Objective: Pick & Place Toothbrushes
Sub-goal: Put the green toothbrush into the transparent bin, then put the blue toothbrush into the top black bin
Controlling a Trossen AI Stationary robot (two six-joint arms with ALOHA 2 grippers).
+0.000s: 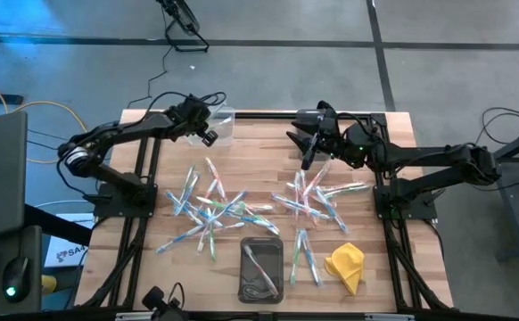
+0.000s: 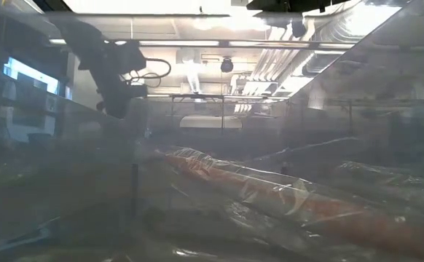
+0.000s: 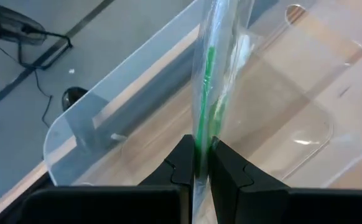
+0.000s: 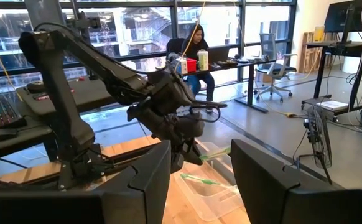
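Green-accented toothbrush [image 3: 207,81] pinched upright in the left gripper [image 3: 196,163] above a clear bin [image 1: 217,126] at the bench's far edge; right gripper [image 4: 199,171] spread, empty

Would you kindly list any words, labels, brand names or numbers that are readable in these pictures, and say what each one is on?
No text can be read for certain.
White box on the floor left of the table: dark print, too small to read.
Wrapped toothbrush held in the left gripper: no print shows.
Red and white containers on a desk beyond the table: markings too blurred to read.
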